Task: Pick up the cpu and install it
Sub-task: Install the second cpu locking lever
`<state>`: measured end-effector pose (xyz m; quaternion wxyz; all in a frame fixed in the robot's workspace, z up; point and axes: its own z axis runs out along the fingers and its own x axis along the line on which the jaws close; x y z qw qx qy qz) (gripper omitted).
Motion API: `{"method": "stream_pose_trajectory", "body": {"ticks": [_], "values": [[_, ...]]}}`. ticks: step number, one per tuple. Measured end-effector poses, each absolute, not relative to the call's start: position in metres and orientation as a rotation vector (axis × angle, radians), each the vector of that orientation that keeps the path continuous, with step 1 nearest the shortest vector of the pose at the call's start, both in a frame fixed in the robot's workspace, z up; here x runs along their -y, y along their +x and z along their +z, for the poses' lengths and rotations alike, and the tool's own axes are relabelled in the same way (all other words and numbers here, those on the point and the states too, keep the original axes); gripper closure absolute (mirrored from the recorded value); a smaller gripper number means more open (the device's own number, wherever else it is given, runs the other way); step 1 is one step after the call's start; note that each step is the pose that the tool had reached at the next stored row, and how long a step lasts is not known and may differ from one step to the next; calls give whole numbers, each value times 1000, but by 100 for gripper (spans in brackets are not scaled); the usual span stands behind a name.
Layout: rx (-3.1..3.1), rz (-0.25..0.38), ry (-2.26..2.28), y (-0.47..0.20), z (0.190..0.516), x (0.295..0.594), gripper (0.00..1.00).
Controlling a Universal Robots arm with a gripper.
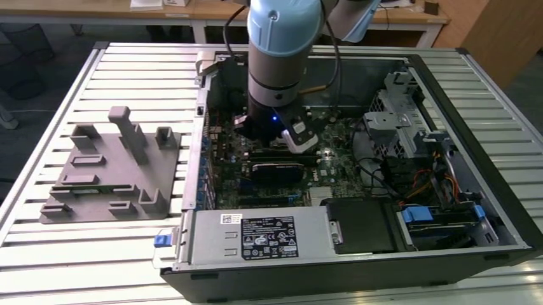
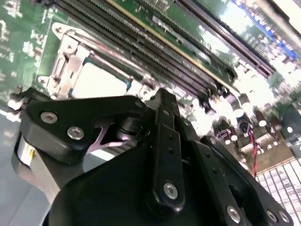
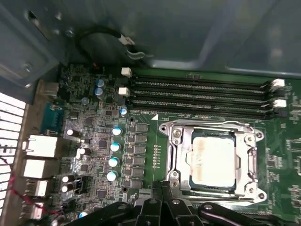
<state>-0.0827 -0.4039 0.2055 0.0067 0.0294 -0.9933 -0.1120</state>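
The cpu (image 3: 212, 161) already sits in its socket (image 3: 176, 160) (frame unlatched), while the gripper is fully shut.

We count one cpu (image 3: 213, 161) seated in one metal-framed socket (image 3: 175, 155), eight long memory slots (image 3: 197, 94) on one green motherboard (image 3: 89, 155), one open computer case (image 1: 475, 152), one grey plastic fixture (image 1: 110, 171) and one robot arm (image 1: 284, 51) with one gripper (image 3: 162, 207).
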Motion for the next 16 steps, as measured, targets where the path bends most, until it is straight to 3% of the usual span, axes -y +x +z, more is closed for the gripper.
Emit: {"method": "stream_pose_trajectory", "body": {"ticks": [16], "values": [[3107, -350, 92, -83, 226, 404, 89]]}}
